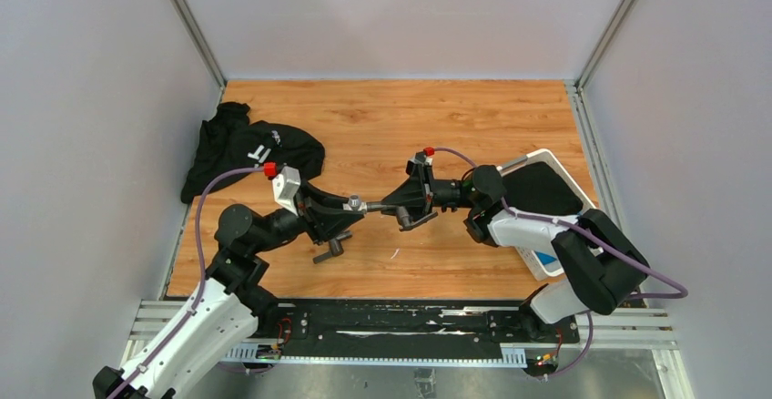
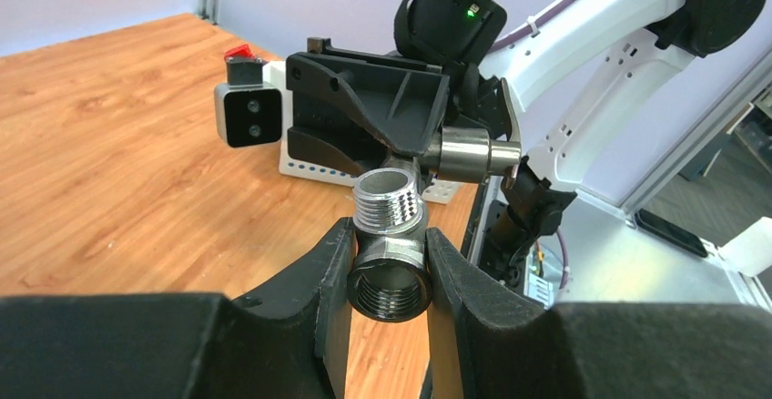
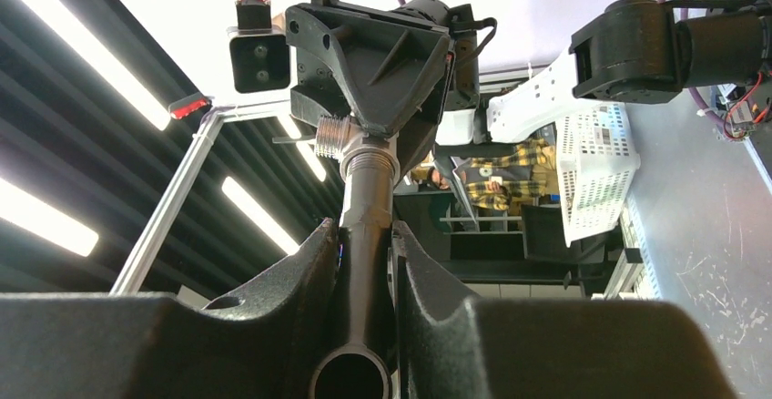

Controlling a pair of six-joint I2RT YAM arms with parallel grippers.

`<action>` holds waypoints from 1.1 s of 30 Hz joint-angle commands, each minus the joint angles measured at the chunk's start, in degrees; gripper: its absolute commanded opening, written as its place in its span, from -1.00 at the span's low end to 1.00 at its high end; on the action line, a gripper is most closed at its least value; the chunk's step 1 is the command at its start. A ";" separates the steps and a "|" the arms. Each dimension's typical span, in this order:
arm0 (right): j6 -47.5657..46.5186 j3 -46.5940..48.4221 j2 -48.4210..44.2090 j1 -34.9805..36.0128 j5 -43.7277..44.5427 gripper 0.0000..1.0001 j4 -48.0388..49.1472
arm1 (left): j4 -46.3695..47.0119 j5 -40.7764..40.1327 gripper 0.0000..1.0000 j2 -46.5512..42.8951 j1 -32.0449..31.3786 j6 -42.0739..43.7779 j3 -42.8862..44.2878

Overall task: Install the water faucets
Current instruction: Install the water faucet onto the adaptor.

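Both arms meet above the middle of the wooden table (image 1: 391, 126). My left gripper (image 1: 349, 208) (image 2: 389, 237) is shut on a silver tee fitting (image 2: 390, 276), one of the water faucets' pieces; its silver threaded stub (image 2: 387, 197) points toward the right gripper. My right gripper (image 1: 390, 205) (image 3: 366, 231) is shut on a dark faucet pipe (image 3: 366, 208). That pipe runs straight up to the threaded fitting (image 3: 335, 138) in the left gripper (image 3: 369, 53). In the top view the two pieces join end to end at a silvery joint (image 1: 356, 205).
A black cloth garment (image 1: 244, 148) lies at the table's back left. A white plastic basket (image 1: 549, 164) stands at the right edge under the right arm. Grey walls and metal posts enclose the table, and a black rail (image 1: 401, 322) runs along the near edge.
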 commanded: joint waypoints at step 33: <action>-3.85 -0.50 -1.13 -0.30 1.11 0.46 1.72 | -2.19 -12.91 -1.00 2.21 -0.34 -7.72 -3.56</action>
